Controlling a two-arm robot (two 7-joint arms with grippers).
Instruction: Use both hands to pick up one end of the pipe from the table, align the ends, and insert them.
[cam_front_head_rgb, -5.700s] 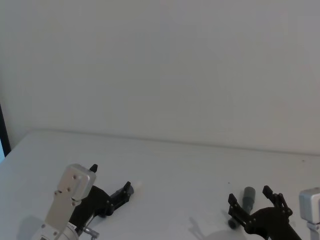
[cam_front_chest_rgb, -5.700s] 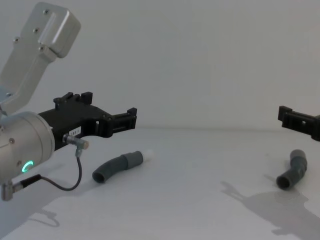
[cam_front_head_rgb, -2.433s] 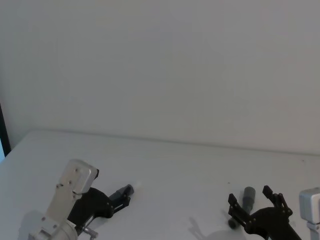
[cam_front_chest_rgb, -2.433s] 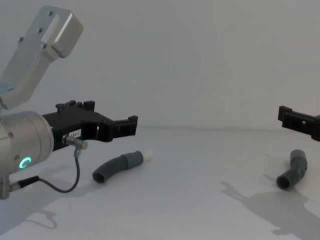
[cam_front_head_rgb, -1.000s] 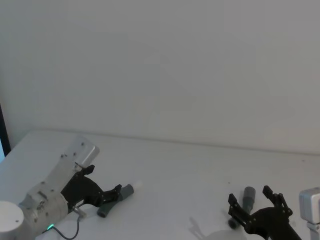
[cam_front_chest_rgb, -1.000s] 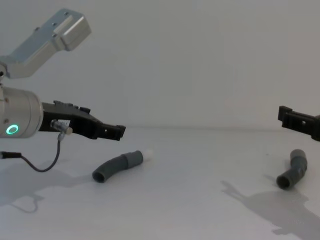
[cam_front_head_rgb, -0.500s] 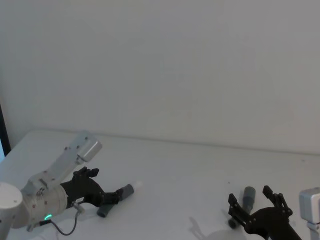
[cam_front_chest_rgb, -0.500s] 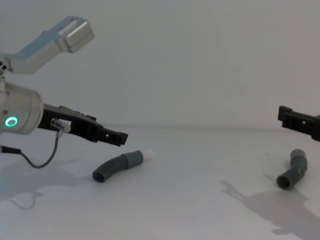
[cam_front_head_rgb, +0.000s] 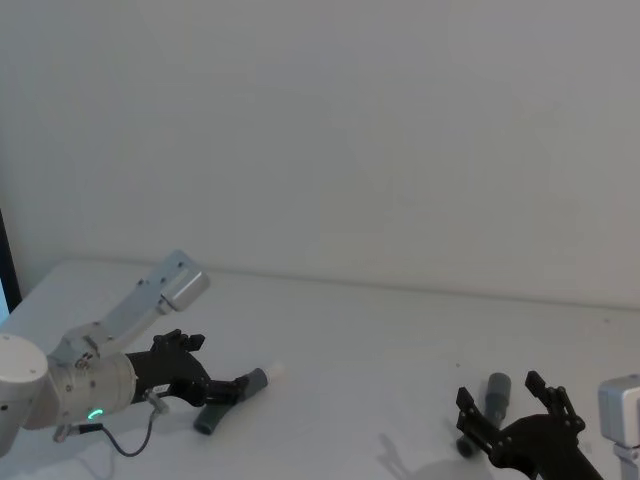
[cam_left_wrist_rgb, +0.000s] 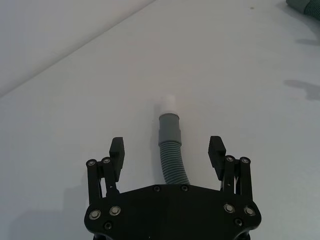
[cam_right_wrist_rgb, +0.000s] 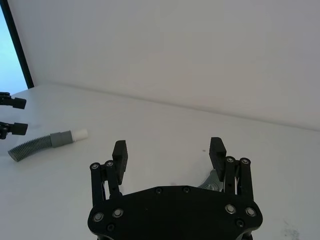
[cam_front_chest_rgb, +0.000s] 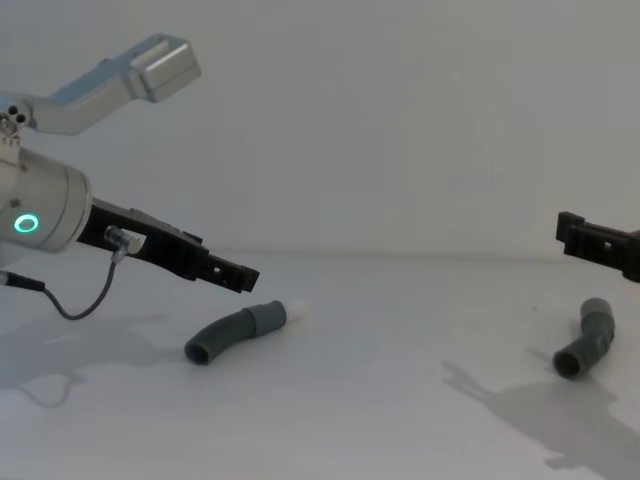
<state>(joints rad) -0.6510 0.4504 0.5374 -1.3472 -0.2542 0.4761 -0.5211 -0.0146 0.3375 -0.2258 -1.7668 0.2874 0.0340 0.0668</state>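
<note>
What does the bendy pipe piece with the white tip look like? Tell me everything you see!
The white-tipped pipe piece is short and gently bent, like dark grey ribbed plastic hose. One end has a smooth lighter grey collar with a narrow white plug tip; the other end is open. It lies flat on the white table, touching nothing else. The left gripper hovers just above it, open, not touching.

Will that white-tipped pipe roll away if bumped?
Probably not far: the white-tipped pipe is bent, so it should rock, not roll. Its ribs look flexible, likely light. Left gripper hovers open near it; right gripper idles at right.
</note>
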